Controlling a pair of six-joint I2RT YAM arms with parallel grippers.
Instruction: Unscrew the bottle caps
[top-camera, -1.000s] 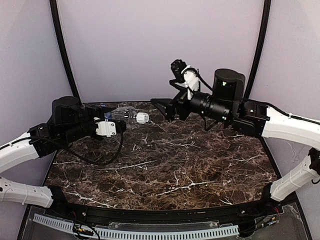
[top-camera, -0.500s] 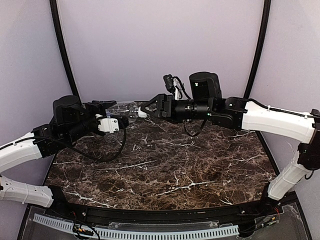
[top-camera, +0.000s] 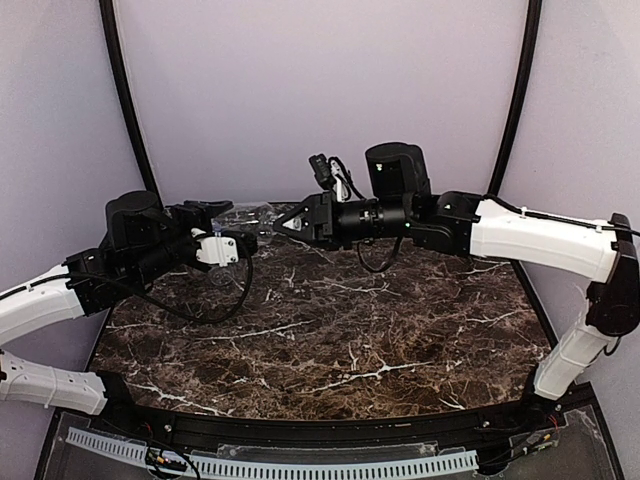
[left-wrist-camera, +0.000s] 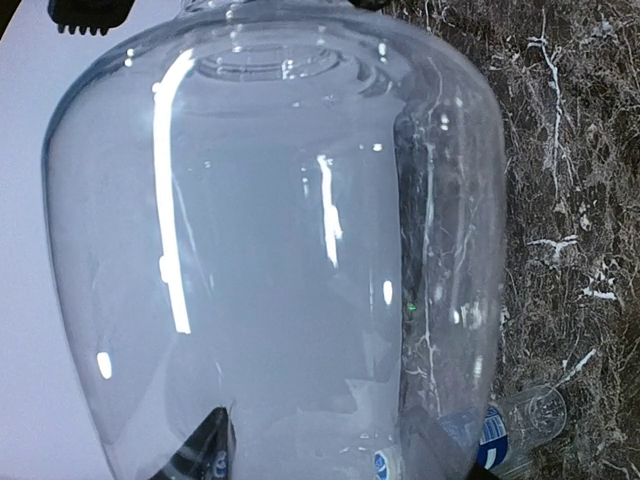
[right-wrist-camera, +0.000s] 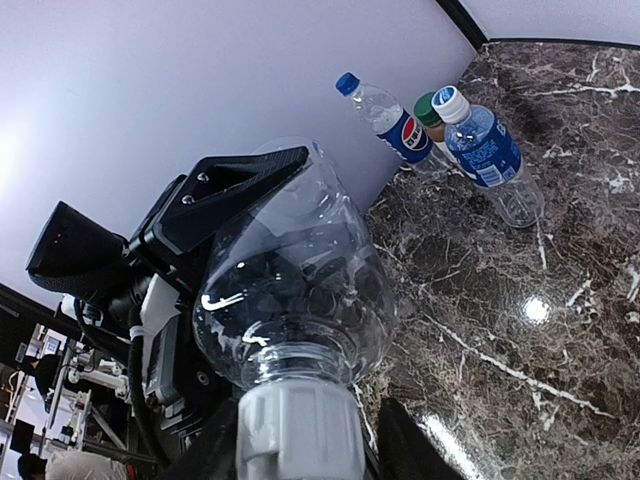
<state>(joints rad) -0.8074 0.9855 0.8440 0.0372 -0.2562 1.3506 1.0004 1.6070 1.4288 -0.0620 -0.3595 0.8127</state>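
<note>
A clear unlabelled bottle (top-camera: 247, 214) hangs on its side above the back of the table, with my left gripper (top-camera: 230, 224) shut on its body. In the left wrist view that bottle (left-wrist-camera: 270, 250) fills the frame and a dark fingertip (left-wrist-camera: 205, 452) shows at each lower side. Its white cap (right-wrist-camera: 298, 425) points at the right wrist camera. My right gripper (right-wrist-camera: 300, 445) is closing on the cap, one dark finger (right-wrist-camera: 410, 450) on each side. In the top view the right gripper (top-camera: 281, 225) meets the bottle's neck.
Three other bottles stand by the back wall: a Pepsi bottle (right-wrist-camera: 400, 128) with a blue cap (right-wrist-camera: 346, 83), a green cap (right-wrist-camera: 427, 108) behind, and a blue-labelled bottle (right-wrist-camera: 485, 150) with a pale blue cap (right-wrist-camera: 450, 102). The dark marble table (top-camera: 330, 340) lies below both arms.
My right arm has swung left to the bottle's neck, and its jaws are closing from wide open onto the white cap. The left arm and bottle have held still.
</note>
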